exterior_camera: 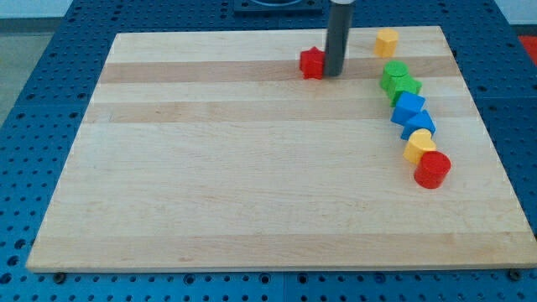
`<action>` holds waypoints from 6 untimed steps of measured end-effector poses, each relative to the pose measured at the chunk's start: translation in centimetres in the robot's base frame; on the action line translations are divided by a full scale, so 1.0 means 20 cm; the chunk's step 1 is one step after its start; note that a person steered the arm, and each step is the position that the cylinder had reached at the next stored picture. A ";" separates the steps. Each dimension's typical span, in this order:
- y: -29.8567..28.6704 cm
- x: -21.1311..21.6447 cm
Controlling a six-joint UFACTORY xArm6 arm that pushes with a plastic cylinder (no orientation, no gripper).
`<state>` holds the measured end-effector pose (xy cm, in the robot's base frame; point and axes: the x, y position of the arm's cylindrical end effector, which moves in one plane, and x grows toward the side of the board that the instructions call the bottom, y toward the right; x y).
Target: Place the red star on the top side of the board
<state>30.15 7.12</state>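
Note:
The red star [311, 63] lies near the top edge of the wooden board [210, 168], a little right of the middle. My tip [334, 74] stands right beside it, touching or nearly touching its right side. The rod rises straight up out of the view's top.
A yellow block [386, 41] sits at the top right. Below it a curved row runs down the right side: two green blocks [395, 78] [409, 90], two blue blocks [408, 108] [419, 124], a yellow block [419, 146] and a red cylinder [433, 169].

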 end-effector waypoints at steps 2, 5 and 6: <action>-0.31 -0.18; -0.50 -0.23; -0.44 -0.20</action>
